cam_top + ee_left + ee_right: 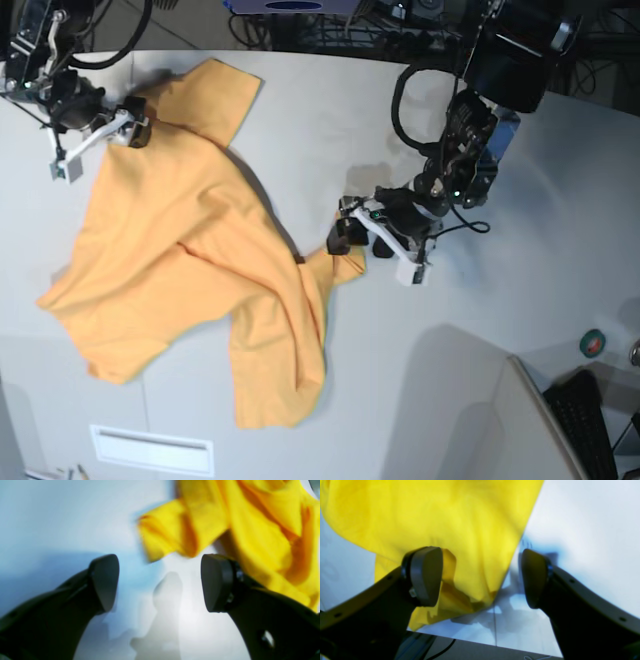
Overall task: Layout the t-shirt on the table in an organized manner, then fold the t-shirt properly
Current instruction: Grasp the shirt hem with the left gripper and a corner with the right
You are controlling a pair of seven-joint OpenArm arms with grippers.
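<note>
The orange t-shirt (190, 270) lies rumpled and partly folded over itself on the left half of the pale table (520, 300). My left gripper (350, 233) stands open just beside a sleeve tip on the shirt's right side. In the left wrist view the left gripper (160, 580) has only bare table (62, 517) between its fingers, with the t-shirt (250, 530) up and to the right. My right gripper (128, 133) is at the shirt's far left corner. In the right wrist view the right gripper (482, 577) hangs open over an edge of the t-shirt (432, 517), clamping nothing.
A green tape roll (597, 342) and a black keyboard (585, 415) sit at the right front, behind a grey divider panel (500, 420). Cables (330, 30) crowd the far edge. The table's edge (480, 646) and a dark seam (495, 630) show below the right gripper.
</note>
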